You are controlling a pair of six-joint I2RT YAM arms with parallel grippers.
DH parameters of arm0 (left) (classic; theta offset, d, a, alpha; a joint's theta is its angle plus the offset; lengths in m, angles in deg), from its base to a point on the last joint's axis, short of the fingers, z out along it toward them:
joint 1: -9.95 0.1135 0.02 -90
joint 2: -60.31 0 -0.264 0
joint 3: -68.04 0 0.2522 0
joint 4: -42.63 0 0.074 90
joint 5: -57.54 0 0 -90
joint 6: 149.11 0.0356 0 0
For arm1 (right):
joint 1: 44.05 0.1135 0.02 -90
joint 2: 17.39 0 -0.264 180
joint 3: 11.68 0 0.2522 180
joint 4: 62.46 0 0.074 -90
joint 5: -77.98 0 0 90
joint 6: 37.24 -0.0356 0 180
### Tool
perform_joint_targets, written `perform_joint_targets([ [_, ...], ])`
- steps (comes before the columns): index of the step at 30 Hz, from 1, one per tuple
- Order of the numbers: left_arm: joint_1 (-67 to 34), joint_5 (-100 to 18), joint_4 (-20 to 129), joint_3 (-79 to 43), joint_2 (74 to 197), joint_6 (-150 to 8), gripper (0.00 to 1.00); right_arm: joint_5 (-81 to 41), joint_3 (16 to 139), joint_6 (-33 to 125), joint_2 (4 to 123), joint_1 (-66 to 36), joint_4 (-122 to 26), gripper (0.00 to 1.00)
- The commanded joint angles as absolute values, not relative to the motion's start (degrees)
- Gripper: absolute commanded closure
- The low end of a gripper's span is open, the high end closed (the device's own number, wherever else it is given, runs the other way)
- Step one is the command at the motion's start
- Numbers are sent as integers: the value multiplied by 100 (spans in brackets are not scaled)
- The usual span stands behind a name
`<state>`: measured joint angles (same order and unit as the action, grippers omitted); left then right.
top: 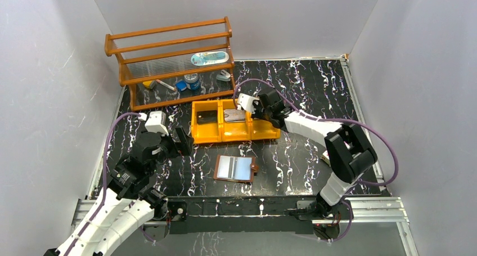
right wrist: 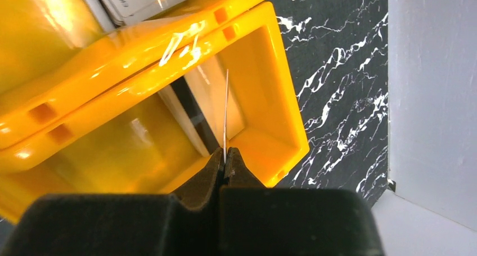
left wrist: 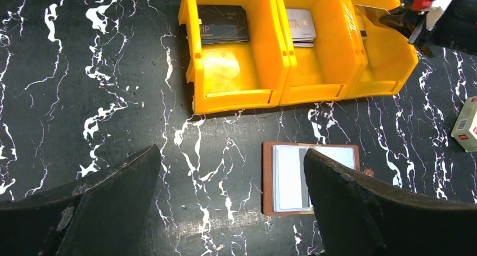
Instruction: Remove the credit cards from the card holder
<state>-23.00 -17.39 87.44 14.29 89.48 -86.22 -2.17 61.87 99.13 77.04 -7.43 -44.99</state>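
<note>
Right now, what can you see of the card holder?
The card holder is a small brown leather wallet, lying open and flat on the table, on the near side of the orange tray. Pale glossy sleeves face up; a snap tab sticks out at its right edge. Nothing touches it: the open left gripper is off to its left, and the right gripper is over the tray, pinching a card. Whether cards are inside cannot be told.

Left end effector [left wrist: 229,155] gaping, right one [right wrist: 225,161] (outstretched) clamped.
</note>
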Motion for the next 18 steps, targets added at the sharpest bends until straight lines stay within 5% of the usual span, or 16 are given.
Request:
perform_joint_targets([
  [1, -2287, -1533, 8802, 1463, 8831, -8574, 2, 52, 6474, 10223, 7927, -822, -5147, 100],
  [18, -2286, -1436, 8845, 1458, 8806, -8596, 2, 55, 6714, 10508, 8648, -830, -5290, 96],
])
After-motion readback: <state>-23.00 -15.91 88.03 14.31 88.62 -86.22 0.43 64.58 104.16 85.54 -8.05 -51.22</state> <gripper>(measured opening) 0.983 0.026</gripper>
